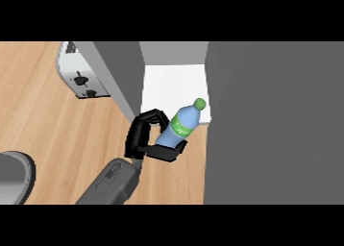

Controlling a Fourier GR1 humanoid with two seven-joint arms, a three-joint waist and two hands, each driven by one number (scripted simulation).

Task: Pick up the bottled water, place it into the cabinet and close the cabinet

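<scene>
The water bottle (180,124) is clear blue with a green label and a green cap. It tilts with its cap toward the upper right, at the front edge of the cabinet's white shelf (173,86). My left hand (143,137) is shut on the bottle's lower half, with fingers curled round its left side and the thumb under it. Its grey forearm (112,182) comes in from the lower edge. The cabinet stands open: its grey left wall (121,77) is beside the hand and its large grey door (277,125) fills the right side. My right hand does not show.
A silver toaster (79,72) stands on the wooden counter (40,120) at the upper left. A grey round vessel (8,178) sits at the lower left edge. The open door hides everything on the right.
</scene>
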